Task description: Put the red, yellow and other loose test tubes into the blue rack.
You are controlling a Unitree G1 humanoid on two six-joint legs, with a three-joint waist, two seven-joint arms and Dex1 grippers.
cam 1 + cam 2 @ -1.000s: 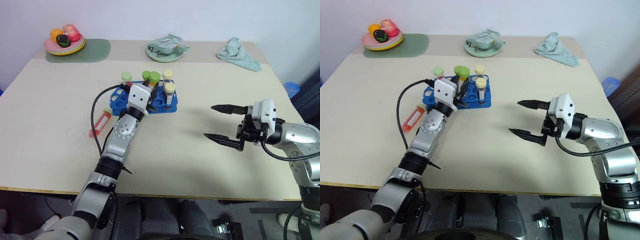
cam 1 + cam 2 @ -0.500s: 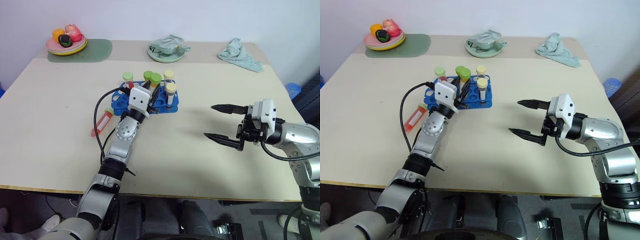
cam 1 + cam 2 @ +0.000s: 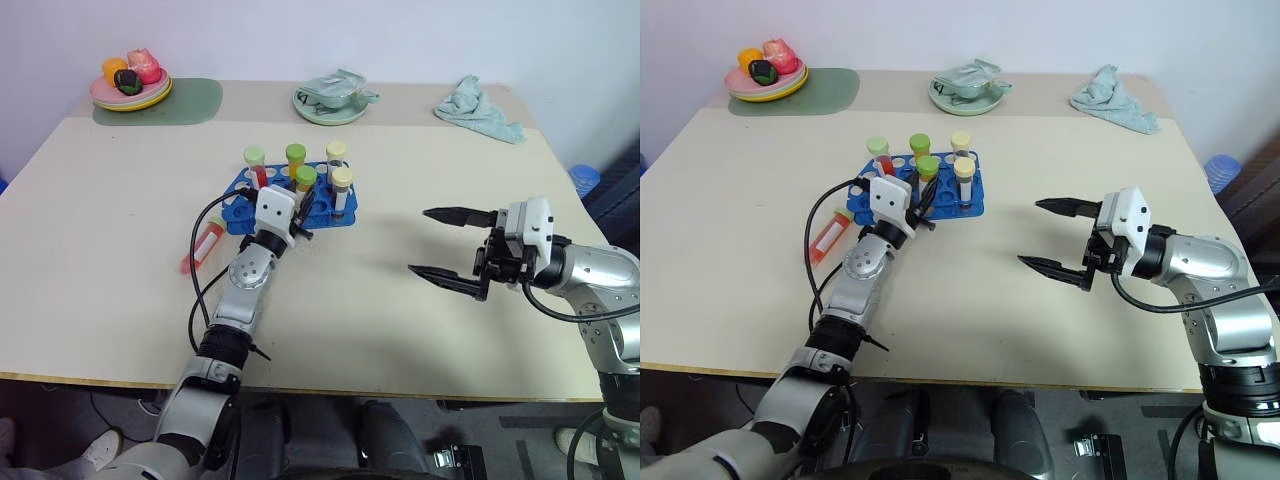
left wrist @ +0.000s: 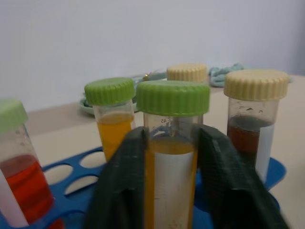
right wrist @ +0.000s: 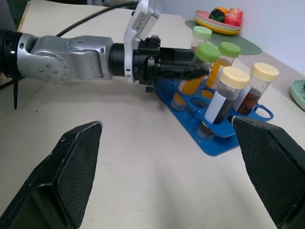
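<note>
Straddling the seated yellow-orange tube (image 4: 171,157) with fingers (image 4: 119,191) barely parted, the left tool (image 3: 300,207) risked dragging it from the blue rack (image 3: 345,214) if withdrawn askew.

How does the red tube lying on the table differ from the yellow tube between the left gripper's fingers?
The red tube lies flat on the table beside the blue rack; the yellow tube stands upright in the rack. Nothing touches the red tube; the left gripper has its fingers on either side of the yellow tube. Their liquids differ, red against yellow-orange. Both have green caps.
</note>
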